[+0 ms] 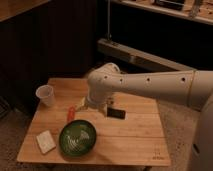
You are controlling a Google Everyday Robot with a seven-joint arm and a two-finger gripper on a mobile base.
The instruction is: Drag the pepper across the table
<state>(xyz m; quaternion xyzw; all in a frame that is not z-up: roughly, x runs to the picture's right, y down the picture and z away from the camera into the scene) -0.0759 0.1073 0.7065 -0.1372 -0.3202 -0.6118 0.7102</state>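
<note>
The small red-orange pepper lies on the light wooden planked table, left of centre, just above the green bowl. My white arm reaches in from the right and bends down over the table's middle. My gripper is well above the table top, in view right beside the pepper's upper right end. I cannot tell whether it touches the pepper.
A green bowl sits near the front edge. A white cup stands at the left rear. A white flat block lies at the front left. A flat black device lies right of the gripper. Dark cabinets stand behind.
</note>
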